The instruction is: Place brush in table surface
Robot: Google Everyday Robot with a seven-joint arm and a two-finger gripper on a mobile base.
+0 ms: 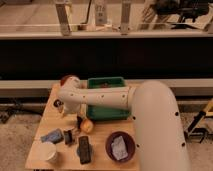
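Note:
The brush, small and dark with a tan patch, lies on the light tan table surface near the front left, beside a blue-grey flat piece. My gripper hangs at the end of the white arm above the table's left side, higher than the brush and apart from it. Nothing shows in it.
A green tray sits at the back of the table, partly under the arm. An orange fruit, a black rectangular block, a white cup and a dark purple bowl stand along the front.

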